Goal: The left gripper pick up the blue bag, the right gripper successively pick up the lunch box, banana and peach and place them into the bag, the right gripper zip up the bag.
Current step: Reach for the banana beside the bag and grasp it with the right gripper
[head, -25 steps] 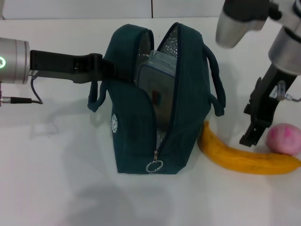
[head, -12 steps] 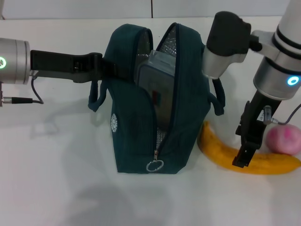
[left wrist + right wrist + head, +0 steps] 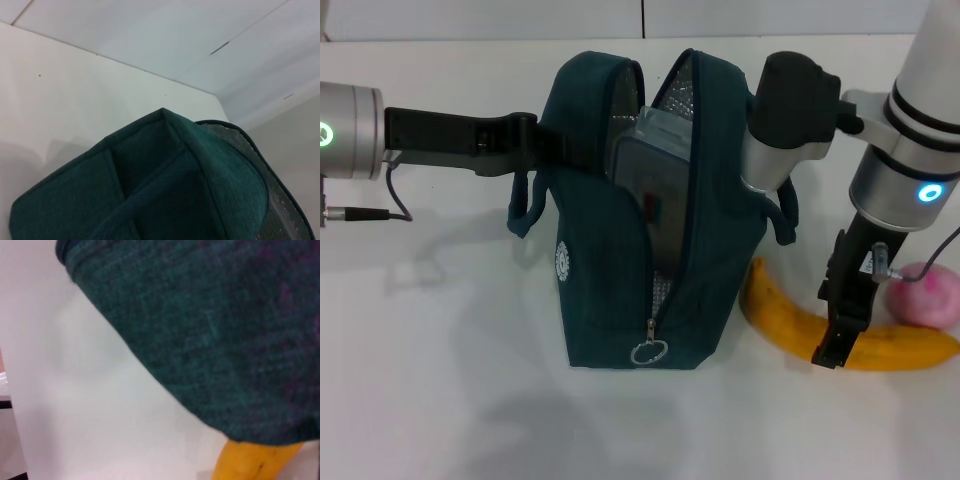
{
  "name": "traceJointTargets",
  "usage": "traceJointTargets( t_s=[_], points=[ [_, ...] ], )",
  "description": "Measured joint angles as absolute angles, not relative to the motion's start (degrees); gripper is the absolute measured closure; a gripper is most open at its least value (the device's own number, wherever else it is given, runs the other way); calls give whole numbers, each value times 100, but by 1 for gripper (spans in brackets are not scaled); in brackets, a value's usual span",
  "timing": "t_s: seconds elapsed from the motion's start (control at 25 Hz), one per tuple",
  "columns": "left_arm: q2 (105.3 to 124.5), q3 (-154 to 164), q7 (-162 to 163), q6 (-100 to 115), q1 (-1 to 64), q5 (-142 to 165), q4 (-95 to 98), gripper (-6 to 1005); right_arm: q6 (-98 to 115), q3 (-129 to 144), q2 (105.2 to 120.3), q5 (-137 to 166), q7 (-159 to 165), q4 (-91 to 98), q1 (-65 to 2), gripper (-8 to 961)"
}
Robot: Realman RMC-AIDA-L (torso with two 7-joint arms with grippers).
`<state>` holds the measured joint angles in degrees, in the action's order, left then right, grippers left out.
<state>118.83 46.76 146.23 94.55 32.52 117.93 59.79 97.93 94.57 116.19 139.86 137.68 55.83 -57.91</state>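
The blue bag (image 3: pixel 605 290) stands open in the middle of the table, with the lunch box (image 3: pixel 655 165) upright inside it against the silver lining. My left gripper (image 3: pixel 550 145) is shut on the bag's left top edge; the bag fabric fills the lower part of the left wrist view (image 3: pixel 190 190). The banana (image 3: pixel 775 312) lies on the table just right of the bag, and the peach (image 3: pixel 932 298) sits at its far end. My right gripper (image 3: pixel 835 335) is open and low over the banana's middle, one fingertip (image 3: pixel 828 352) in front of it. The right wrist view shows the bag (image 3: pixel 225 315) and the banana's end (image 3: pixel 250 462).
The white table (image 3: pixel 440 380) extends in front and to the left. The bag's right loop handle (image 3: pixel 778 190) hangs close to my right arm's dark elbow housing (image 3: pixel 790 95). A cable (image 3: pixel 370 212) trails from my left arm.
My right arm has swung left and down, bringing its gripper from beside the peach onto the banana's middle. The bag, lunch box and left gripper have not moved.
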Motion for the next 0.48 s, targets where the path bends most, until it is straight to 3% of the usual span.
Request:
traceJointTargets(
  t_s=[0.48],
  points=[
    [11892, 4678, 14607, 9413, 3262, 11794, 5976, 957, 9569, 9705, 11619, 13850, 13773, 5336, -5826, 111]
  ],
)
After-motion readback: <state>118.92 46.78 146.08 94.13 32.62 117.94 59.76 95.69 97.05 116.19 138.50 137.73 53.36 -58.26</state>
